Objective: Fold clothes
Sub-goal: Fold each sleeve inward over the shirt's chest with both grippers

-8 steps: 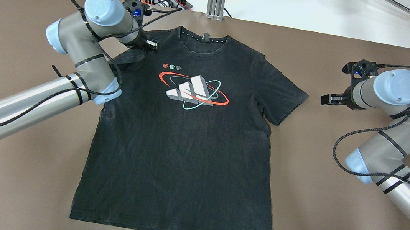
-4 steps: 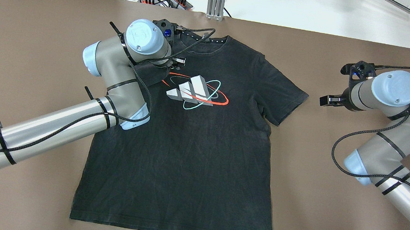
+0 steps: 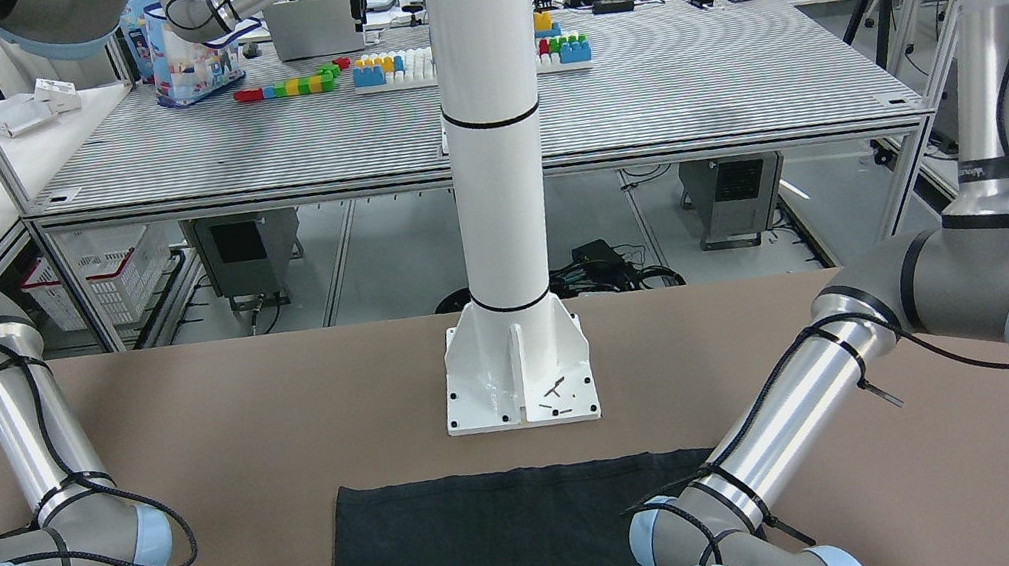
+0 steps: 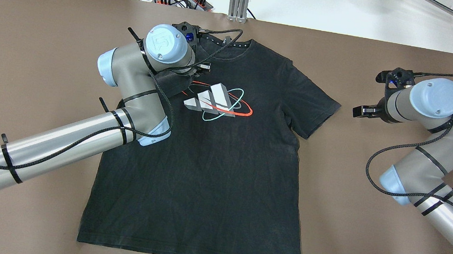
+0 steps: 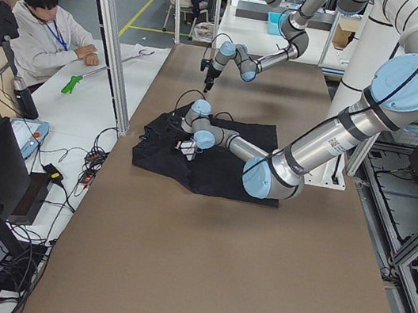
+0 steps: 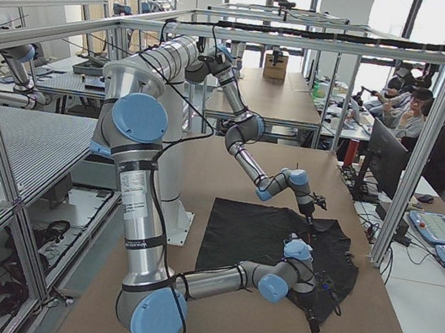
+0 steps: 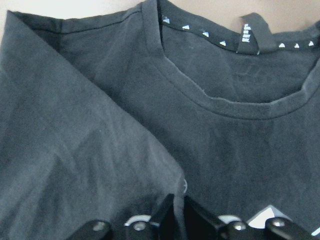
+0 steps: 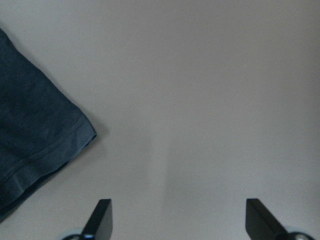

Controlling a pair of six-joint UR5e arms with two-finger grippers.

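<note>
t-shirt (image 4: 213, 164): black, wrinkled | left hand (image 7: 176, 206): pinches folded sleeve (image 7: 75, 165) | table (image 4: 368, 228): matte brown

The left gripper (image 4: 201, 68) has carried the pinched sleeve (image 4: 170, 83) inward across the T-shirt (image 4: 213, 164) — the sleeve now lies folded over the chest print (image 4: 218, 102) edge.

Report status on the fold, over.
Left end effector shut on T-shirt sleeve, drawn toward logo. Right end effector open, over table beside other sleeve. Nothing blocking.
</note>
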